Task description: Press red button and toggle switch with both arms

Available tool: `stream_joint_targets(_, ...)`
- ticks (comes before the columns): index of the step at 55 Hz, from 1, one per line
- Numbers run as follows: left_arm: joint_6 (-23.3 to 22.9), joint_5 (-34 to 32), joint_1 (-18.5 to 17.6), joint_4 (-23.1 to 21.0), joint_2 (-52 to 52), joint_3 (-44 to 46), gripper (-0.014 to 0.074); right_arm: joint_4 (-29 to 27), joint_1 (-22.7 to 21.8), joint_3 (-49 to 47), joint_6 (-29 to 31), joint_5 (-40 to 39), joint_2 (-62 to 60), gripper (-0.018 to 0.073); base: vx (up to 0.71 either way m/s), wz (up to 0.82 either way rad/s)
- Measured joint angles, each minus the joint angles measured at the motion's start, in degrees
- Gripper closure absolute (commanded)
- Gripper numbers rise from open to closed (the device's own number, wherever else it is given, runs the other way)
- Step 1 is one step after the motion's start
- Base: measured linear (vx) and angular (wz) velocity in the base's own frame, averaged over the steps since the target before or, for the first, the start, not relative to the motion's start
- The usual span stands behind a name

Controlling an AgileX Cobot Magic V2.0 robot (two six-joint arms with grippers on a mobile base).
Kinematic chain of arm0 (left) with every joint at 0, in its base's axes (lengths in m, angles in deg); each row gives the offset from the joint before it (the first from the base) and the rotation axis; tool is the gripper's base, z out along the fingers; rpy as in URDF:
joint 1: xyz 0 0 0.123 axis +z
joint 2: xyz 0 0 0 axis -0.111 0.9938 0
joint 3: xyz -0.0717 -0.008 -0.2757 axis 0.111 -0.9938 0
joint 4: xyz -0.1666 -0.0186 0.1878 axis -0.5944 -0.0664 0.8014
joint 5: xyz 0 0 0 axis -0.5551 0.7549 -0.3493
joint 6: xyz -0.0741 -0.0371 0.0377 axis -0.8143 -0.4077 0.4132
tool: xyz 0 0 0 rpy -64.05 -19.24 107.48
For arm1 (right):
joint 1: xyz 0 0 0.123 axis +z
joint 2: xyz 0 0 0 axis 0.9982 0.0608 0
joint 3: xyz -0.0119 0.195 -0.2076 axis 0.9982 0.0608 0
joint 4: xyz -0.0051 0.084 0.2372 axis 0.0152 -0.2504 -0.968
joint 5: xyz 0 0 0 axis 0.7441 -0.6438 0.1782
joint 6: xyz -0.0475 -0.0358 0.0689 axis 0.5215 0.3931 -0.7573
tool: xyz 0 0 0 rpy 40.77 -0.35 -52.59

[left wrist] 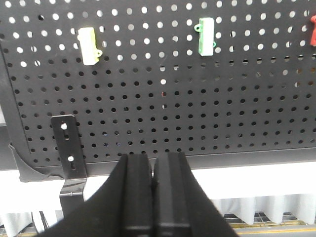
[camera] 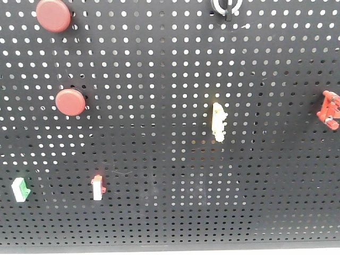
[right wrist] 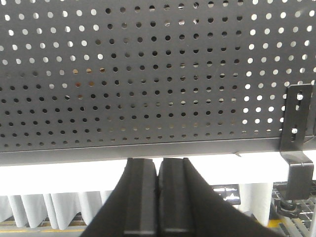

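A big black board (camera: 170, 159) full of little round holes fills the front view, and light shines through many of the holes. In the upper left, a round red button (camera: 53, 15) is cut off by the top edge. A second red button (camera: 70, 102) sits whole below it, on the left side. At the top edge, right of the middle, is a black part (camera: 226, 6). Most of it is cut off, so it is hard to tell what it is. A pale yellow switch (camera: 218, 122) stands right of the middle. A red piece (camera: 329, 109) is half cut off by the right edge. Low on the left is a green and white switch (camera: 20, 189), and a red and white switch (camera: 98, 187) sits near it to the right. The switches are too small to tell which way they are flipped. In the left wrist view, the left gripper (left wrist: 153, 160) sits at the bottom middle. Its two black fingers are pressed tight together with nothing between them, and it is below the board's bottom edge, not touching it. A black bracket (left wrist: 69, 148) hangs at the lower left. In the right wrist view, the right gripper (right wrist: 158, 163) is also at the bottom middle, with its fingers pressed together on nothing. Only bare board shows above it.
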Motion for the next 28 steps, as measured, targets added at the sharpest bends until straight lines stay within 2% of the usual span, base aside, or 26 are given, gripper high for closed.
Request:
stream_joint_targets(19, 0.0, -2.2, 0.0, 0.0, 0.0, 0.0, 0.0594, 0.0, 0.0, 0.0, 0.0, -1.5, 0.0, 0.0557, 0.0, 0.0)
stream_joint_targets(27, -0.5, -9.1, 0.0, 0.0, 0.0, 0.0, 0.0594, -0.3, 0.0, 0.0, -0.1, -6.7, 0.0, 0.0557, 0.0, 0.0)
stream_joint_targets(28, -2.0, -11.5, 0.0, 0.0, 0.0, 2.3, 0.0594, -0.3, 0.0, -1.2, -0.2, -9.5, 0.0, 0.0557, 0.0, 0.0)
